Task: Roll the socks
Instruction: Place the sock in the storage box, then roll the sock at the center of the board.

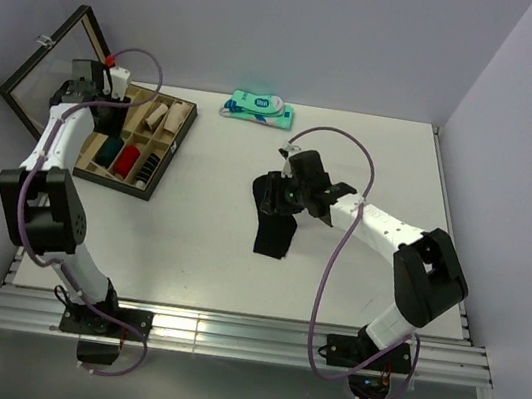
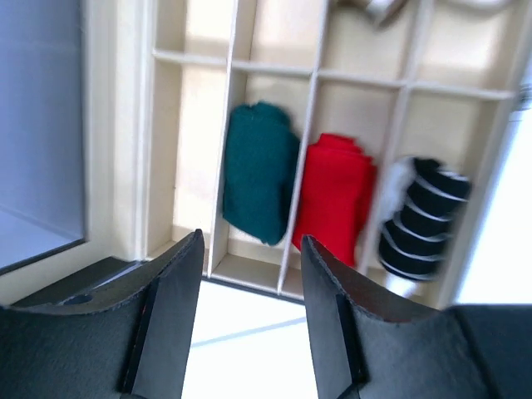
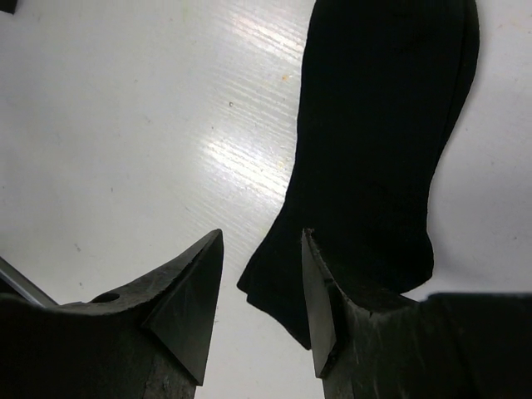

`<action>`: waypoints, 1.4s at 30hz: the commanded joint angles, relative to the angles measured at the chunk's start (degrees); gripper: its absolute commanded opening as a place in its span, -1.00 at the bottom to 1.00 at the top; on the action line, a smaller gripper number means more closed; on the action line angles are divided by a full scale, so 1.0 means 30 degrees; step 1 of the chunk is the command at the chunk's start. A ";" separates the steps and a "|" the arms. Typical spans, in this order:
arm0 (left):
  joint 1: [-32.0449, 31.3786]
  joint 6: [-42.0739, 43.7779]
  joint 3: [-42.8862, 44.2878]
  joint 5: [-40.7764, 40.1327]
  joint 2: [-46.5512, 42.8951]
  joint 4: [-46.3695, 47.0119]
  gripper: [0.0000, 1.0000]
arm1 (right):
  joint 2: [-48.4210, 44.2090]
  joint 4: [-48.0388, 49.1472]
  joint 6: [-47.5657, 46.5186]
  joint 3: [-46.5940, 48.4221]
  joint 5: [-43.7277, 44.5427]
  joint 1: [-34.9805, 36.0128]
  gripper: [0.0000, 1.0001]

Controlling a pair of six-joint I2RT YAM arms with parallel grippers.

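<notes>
The socks (image 1: 275, 226) lie as one long dark strip of fabric in the middle of the table. In the right wrist view only black fabric (image 3: 374, 141) shows, and I cannot tell the green sock from the black one. My right gripper (image 1: 282, 194) hovers over the far end of the strip. It is open (image 3: 262, 237), its right finger over a flared corner of the fabric and its left finger over bare table. My left gripper (image 1: 96, 92) is open and empty (image 2: 252, 241) above the divided box at the far left.
A wooden divided box (image 1: 171, 144) with its lid (image 1: 49, 64) raised stands far left. It holds rolled socks: green (image 2: 258, 170), red (image 2: 334, 195) and black-and-white striped (image 2: 424, 216). A teal-and-white packaged pair (image 1: 258, 109) lies at the back centre.
</notes>
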 commanded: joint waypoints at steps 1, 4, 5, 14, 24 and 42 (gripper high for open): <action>-0.0461 -0.0633 -0.0450 0.1127 -0.3062 0.0466 0.10 | -0.1062 0.1078 -0.0020 -0.0131 0.0743 0.0087 0.01; -0.0841 -0.0983 -0.1506 0.1245 -0.4675 0.1170 0.11 | -0.1385 0.0961 -0.0108 -0.0189 0.1853 0.0058 0.02; -0.0959 -0.1129 -0.1711 0.1420 -0.5001 0.1171 0.11 | -0.1415 0.0874 -0.0137 -0.0190 0.2061 0.0058 0.02; -0.2716 -0.0810 -0.5021 0.1597 -0.9044 0.1698 0.11 | -0.1826 0.1166 0.0593 -0.0365 0.2795 0.0058 0.04; -0.3245 -0.0545 -0.6634 0.2942 -1.1683 0.1200 0.11 | -0.2938 0.1108 0.1707 -0.1477 0.3792 0.0087 0.04; -0.4095 -0.1131 -0.8773 0.5112 -1.2884 0.2196 0.08 | -0.4785 0.1282 0.3348 -0.4729 0.7189 0.0058 0.05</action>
